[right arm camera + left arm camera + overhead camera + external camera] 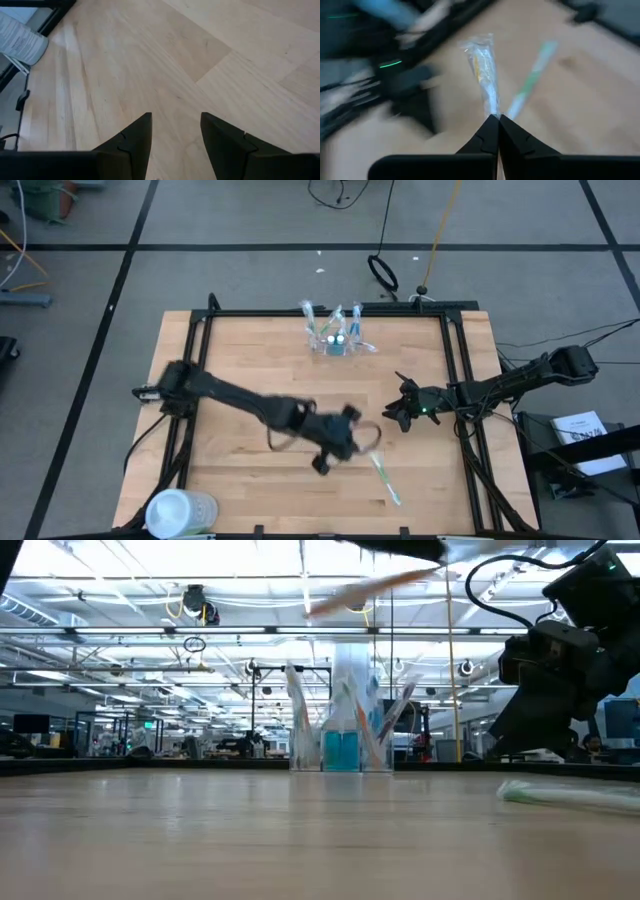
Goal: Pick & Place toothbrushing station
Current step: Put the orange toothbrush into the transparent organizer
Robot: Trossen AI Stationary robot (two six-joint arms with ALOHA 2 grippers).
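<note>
Wooden planks form the table (250,360), where a clear cup (334,340) of brushes is seen at the far edge. The left gripper (498,120) is raised over the middle, its fingers pinched shut on a wrapped toothbrush (485,75); another toothbrush (385,478) lies nearby. The right gripper (175,131) waits at the right, fingers spread and empty. The held brush is best carried upright and lowered gently into the cup. No writing can be read.

A clear cup (333,340) stood upright near the counter's far edge, holding wrapped toothbrushes and blue tubes. A green wrapped toothbrush (385,480) lay flat toward the near edge.
</note>
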